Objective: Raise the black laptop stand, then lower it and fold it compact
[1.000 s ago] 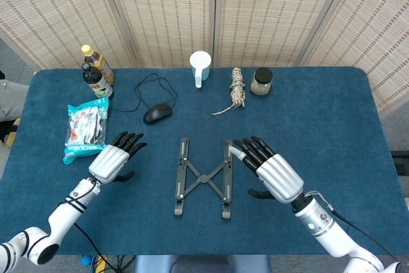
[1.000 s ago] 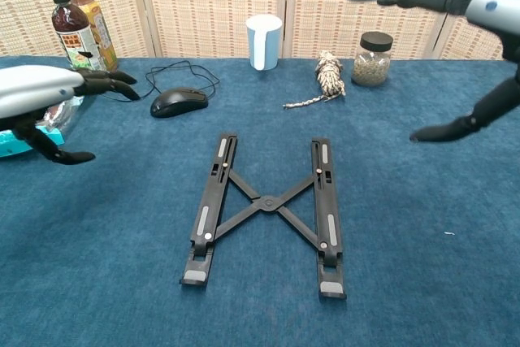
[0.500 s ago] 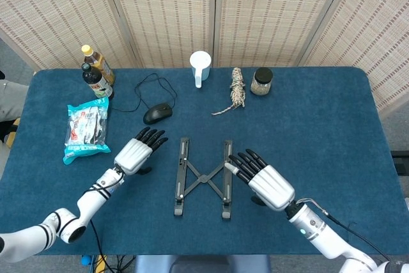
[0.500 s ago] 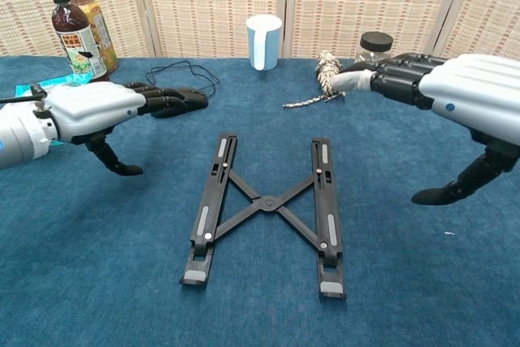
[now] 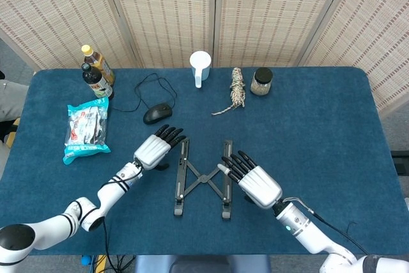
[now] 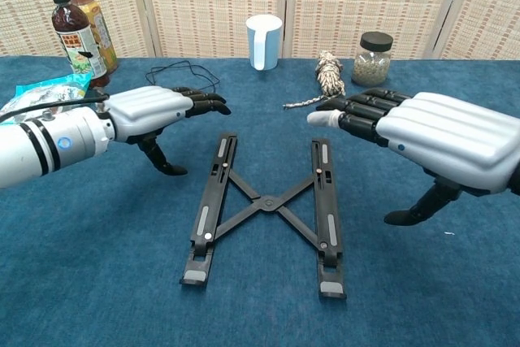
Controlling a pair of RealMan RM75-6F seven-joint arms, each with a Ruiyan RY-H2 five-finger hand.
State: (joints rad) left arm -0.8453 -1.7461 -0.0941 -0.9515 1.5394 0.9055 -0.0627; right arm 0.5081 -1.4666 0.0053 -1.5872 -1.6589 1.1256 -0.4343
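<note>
The black laptop stand (image 5: pixel 203 178) (image 6: pixel 266 203) lies flat on the blue table, its two rails spread apart and joined by an X-shaped cross brace. My left hand (image 5: pixel 157 147) (image 6: pixel 154 113) hovers open just left of the left rail's far end, fingers stretched forward, thumb hanging down. My right hand (image 5: pixel 251 177) (image 6: pixel 431 132) hovers open beside the right rail, fingers extended over its far half. Neither hand grips the stand.
Along the table's far side stand two bottles (image 5: pixel 96 71), a black wired mouse (image 5: pixel 157 113), a white cup (image 5: pixel 200 66), a rope bundle (image 5: pixel 237 89) and a jar (image 5: pixel 261 81). A snack packet (image 5: pixel 85 129) lies at the left.
Both hands have moved toward the stand: the left hand rightward up to the left rail, the right hand down over the right rail. The stand has not moved.
</note>
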